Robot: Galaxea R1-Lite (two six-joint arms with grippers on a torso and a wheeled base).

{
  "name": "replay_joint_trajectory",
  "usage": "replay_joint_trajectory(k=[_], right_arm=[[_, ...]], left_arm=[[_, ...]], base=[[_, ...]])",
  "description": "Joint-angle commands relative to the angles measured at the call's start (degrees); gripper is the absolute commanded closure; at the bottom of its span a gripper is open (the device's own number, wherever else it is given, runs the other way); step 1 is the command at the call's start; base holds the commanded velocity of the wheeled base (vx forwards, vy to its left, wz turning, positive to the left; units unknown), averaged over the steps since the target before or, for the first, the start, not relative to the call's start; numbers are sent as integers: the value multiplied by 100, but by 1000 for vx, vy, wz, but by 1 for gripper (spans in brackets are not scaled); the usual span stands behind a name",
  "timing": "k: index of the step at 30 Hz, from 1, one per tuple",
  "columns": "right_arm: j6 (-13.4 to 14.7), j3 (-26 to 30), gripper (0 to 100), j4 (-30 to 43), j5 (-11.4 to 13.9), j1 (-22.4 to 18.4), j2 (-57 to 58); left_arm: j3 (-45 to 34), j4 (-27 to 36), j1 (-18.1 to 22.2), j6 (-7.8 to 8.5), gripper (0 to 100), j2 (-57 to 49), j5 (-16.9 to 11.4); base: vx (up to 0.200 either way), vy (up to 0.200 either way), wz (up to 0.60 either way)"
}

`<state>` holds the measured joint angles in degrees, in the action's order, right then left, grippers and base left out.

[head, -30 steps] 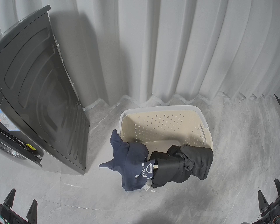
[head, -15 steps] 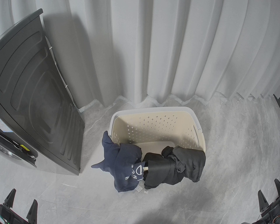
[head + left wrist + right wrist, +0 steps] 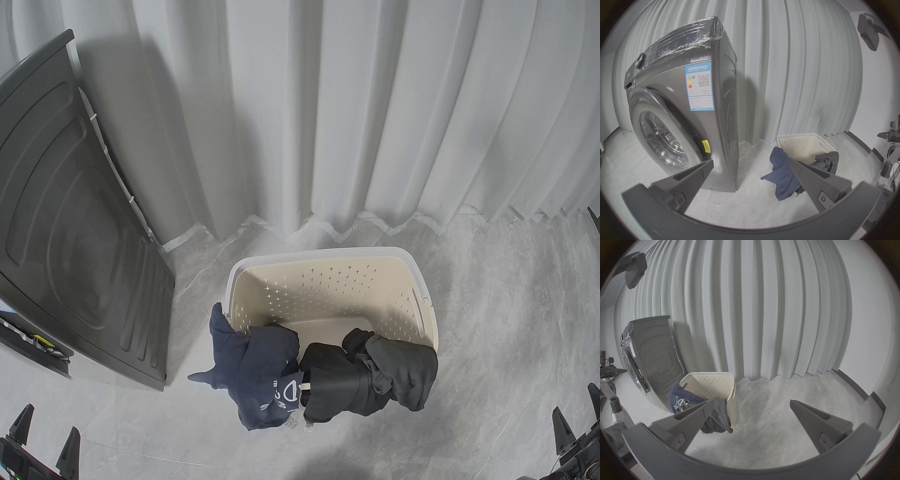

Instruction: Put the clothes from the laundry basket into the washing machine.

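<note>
Now: one basket (image 3: 325, 255), one navy garment (image 3: 256, 369), dark clothes (image 3: 369, 378).

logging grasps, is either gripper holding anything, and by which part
Nothing is held: left gripper and right gripper are open, empty; navy garment and black garment drape the cream perforated basket rim.

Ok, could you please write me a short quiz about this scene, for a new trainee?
1. True or false: the navy garment hangs over the rim of the laundry basket, at the corner nearer the washing machine.
2. The left gripper is: A) open and empty; B) shut on a garment; C) inside the basket.
3. How many garments lie over the basket's rim?
Key: 1 true. 2 A. 3 two, the navy one and the black garment.
</note>
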<state>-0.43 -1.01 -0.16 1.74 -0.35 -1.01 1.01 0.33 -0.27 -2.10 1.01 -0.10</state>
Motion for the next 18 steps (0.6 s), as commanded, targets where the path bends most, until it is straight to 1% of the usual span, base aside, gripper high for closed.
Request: replay_joint_trajectory(k=[1,7,13,18], right_arm=[[-1,101,0,-2,1,0,48],[-1,101,0,-2,1,0,48],[-1,101,0,-2,1,0,48],[-1,101,0,-2,1,0,48]], left_arm=[[-75,2,0,-1,0,-66,1],[-75,2,0,-1,0,-66,1],[-75,2,9,-10,0,-66,19],[-75,2,9,-10,0,-66,19]], base=[[0,0,0],[0,0,0],[0,-200,0],[0,0,0]])
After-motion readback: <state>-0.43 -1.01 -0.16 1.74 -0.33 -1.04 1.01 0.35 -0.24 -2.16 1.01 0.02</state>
